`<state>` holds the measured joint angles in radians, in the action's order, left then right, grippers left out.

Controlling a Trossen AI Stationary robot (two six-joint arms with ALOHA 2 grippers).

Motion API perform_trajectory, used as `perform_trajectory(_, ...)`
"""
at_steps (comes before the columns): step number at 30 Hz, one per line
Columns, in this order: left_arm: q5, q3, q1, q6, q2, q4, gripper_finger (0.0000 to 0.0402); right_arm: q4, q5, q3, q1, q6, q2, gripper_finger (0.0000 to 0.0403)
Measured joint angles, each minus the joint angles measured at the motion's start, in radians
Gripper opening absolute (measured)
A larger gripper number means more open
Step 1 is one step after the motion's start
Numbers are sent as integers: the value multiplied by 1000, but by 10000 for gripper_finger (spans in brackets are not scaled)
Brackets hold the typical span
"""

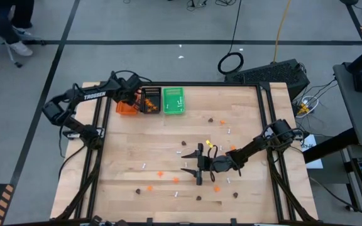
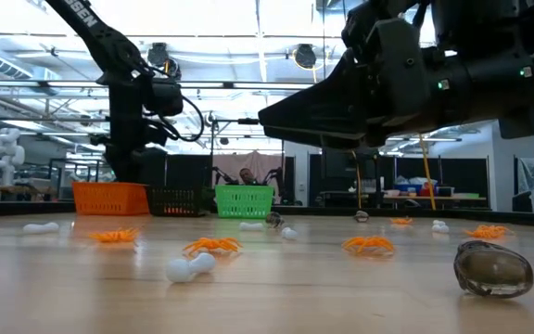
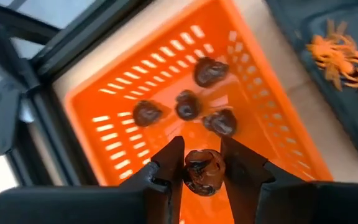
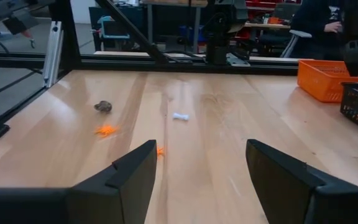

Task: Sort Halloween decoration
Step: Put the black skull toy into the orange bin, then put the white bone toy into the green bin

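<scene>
The left gripper (image 3: pixel 202 163) pinches a dark brown blob (image 3: pixel 204 172) between its fingers, directly above the orange tray (image 3: pixel 129 74) (four more brown blobs lie inside). The right gripper (image 1: pixel 195 164) hangs partly open and empty over mid-table (image 1: pixel 168 144), with trinkets scattered around it.

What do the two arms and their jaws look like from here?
Both arms are black with jointed links. The left arm carries white TROSSEN lettering and loose black cables. The right arm looks plain. Each ends in two flat, dark, wedge-shaped jaws.
</scene>
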<state>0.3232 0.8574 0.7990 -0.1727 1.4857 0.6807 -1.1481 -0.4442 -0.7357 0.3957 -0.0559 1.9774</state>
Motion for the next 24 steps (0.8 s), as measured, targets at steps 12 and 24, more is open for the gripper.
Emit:
perform_trajectory(12, 45, 0, -24, -42, 0, 1, 181, 0, 0, 0, -8, 0, 0, 231)
perform_trajectory(24, 75, 0, -263, -121, -159, 11, 188, 185, 1, 0, 2, -11, -108, 231)
